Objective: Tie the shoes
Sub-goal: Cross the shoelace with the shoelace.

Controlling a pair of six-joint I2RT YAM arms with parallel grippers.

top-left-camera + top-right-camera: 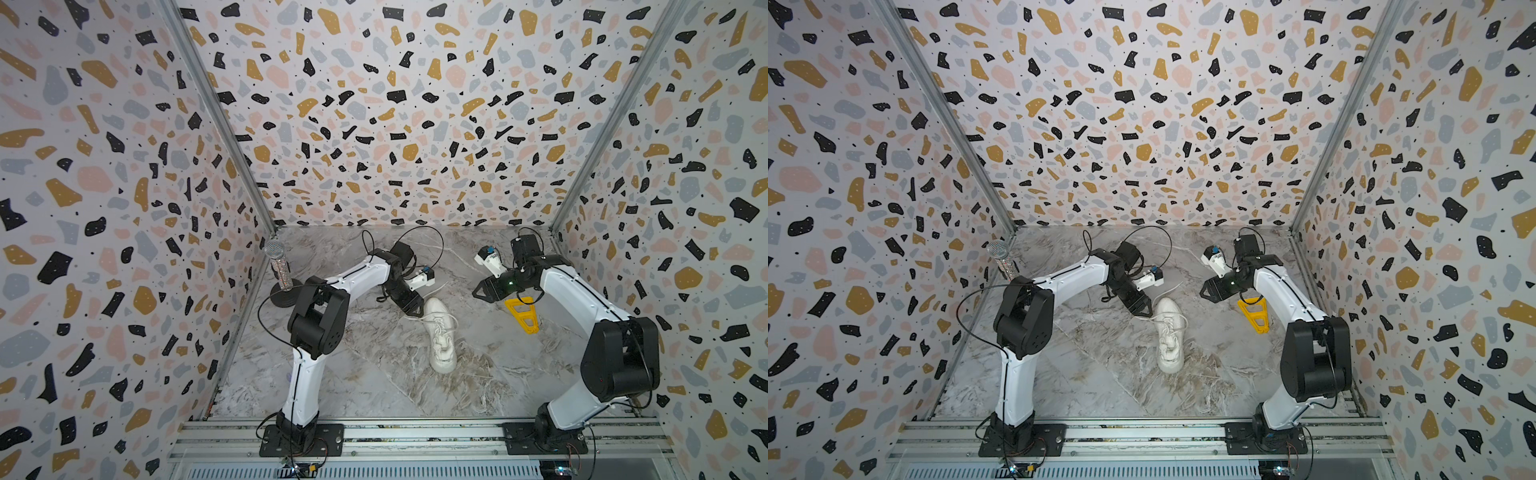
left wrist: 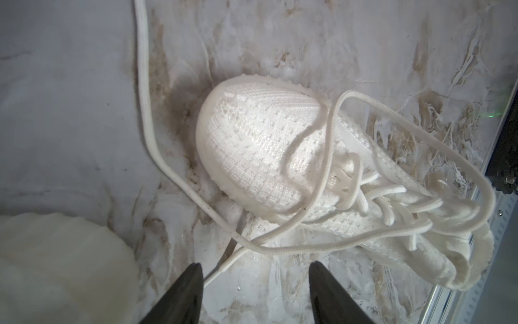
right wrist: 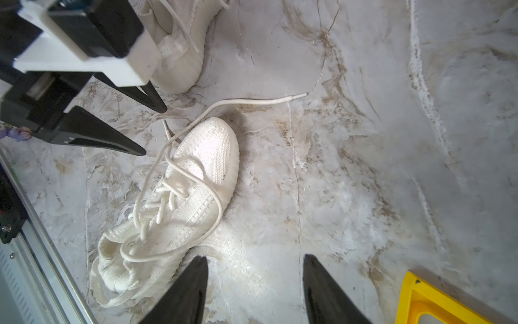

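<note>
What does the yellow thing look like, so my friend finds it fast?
Start at the marble table, then go toward the right arm. Beside it lies a flat yellow frame, triangle-shaped with holes, the only bright thing; the shoe is white.

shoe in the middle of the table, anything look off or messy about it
Yes. The shoe lies on the marble table with its laces in slack loops draped over the toe rather than a neat bow, and one lace end trails off across the table. A second shoe lies near its toe.
</note>
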